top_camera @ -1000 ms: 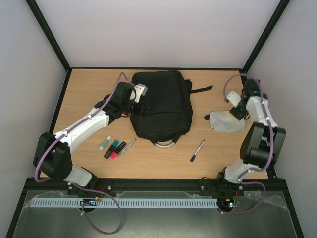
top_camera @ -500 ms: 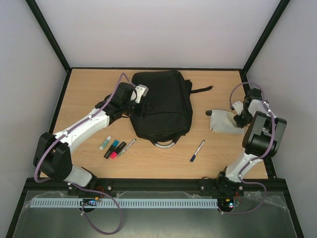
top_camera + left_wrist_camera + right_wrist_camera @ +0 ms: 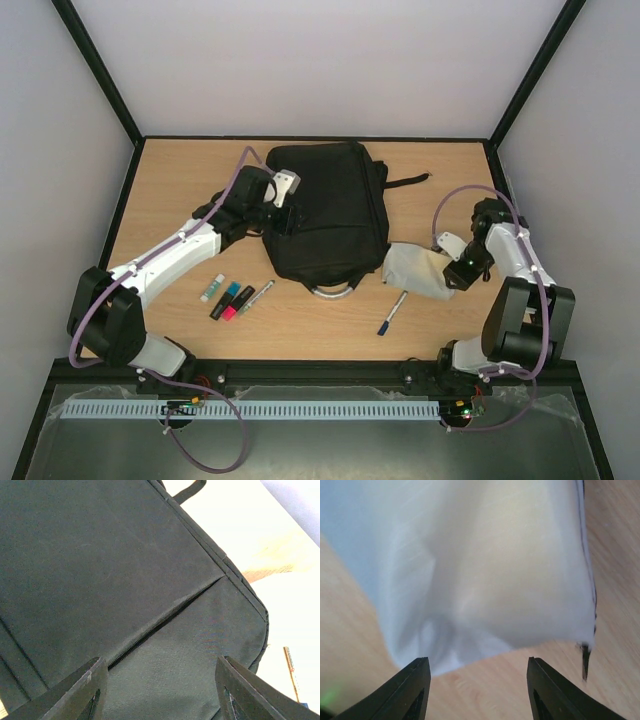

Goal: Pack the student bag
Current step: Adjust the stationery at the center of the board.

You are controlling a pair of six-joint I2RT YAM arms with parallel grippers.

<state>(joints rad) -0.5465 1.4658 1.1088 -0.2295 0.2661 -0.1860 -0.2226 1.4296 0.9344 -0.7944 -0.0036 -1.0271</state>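
The student bag (image 3: 330,210) is large, black and lies flat mid-table, its grey curved handle (image 3: 333,290) toward the near side. My left gripper (image 3: 284,217) is open over the bag's left part. In the left wrist view its jaws stand wide apart just above the bag's fabric (image 3: 100,555), beside a closed zip (image 3: 160,625). My right gripper (image 3: 455,272) is open and empty at the right end of a pale grey pouch (image 3: 418,270). In the right wrist view the pouch (image 3: 485,570) lies just beyond the fingertips, not between them.
A blue-capped pen (image 3: 391,312) lies on the wooden table (image 3: 180,190) just near of the pouch. Several markers (image 3: 232,297) lie in a row near the left arm. A black bag strap (image 3: 408,182) trails to the right. Black frame rails edge the table.
My right arm has swung left and nearer, and the grey pouch has slid with it toward the bag's right side. The pen has shifted slightly. The left arm has not moved.
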